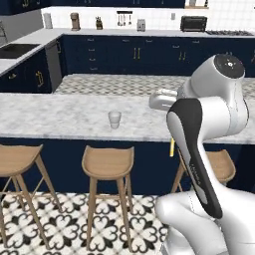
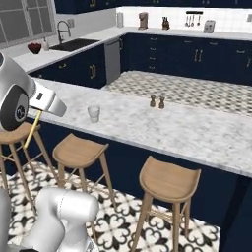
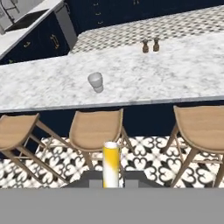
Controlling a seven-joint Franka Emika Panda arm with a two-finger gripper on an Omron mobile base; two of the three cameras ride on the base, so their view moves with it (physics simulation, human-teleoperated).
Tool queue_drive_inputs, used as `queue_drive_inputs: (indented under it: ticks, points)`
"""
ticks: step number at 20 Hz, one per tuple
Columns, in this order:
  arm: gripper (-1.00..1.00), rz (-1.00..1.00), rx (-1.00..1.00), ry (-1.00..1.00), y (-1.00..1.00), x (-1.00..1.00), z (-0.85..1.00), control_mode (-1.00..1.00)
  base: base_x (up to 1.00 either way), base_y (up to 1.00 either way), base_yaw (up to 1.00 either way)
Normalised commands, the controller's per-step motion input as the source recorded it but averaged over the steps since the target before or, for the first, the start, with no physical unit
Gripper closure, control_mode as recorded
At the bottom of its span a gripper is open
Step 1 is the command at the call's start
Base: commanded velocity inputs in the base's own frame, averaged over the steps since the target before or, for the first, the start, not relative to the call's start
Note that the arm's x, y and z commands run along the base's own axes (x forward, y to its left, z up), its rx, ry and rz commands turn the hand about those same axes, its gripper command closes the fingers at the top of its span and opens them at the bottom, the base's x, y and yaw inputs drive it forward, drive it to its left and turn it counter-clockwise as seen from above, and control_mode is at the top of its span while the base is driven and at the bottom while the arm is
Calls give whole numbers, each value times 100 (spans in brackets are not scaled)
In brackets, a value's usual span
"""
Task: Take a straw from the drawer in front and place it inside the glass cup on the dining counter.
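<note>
My gripper (image 3: 111,180) is shut on the straw (image 3: 110,162), a pale-yellow stick that rises between the finger tips. The straw (image 2: 32,130) hangs slanted below my hand at the near edge of the dining counter (image 2: 187,129), and a short piece of the straw (image 1: 172,148) shows beside my forearm. The glass cup (image 1: 114,119) stands upright on the marble slab, ahead of the gripper and apart from it. The same glass cup (image 3: 96,82) lies beyond the counter edge in the hand view, and the glass cup (image 2: 93,113) is left of my hand. The drawer is out of view.
Wooden stools (image 1: 107,162) (image 2: 170,179) (image 3: 97,127) line the near side of the counter over patterned floor tiles. Two small brown shakers (image 2: 156,101) (image 3: 150,45) stand further along the slab. Navy cabinets and a tiled worktop with appliances (image 1: 193,23) lie beyond.
</note>
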Motion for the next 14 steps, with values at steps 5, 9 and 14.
queue_drive_inputs:
  ticks: [5,9,14]
  points:
    - [100,0,0,0,0,0,0,100,36,66,-37]
    - [100,0,0,0,0,0,0,100,46,44,-26]
    - [100,0,0,0,0,0,0,100,66,31,-18]
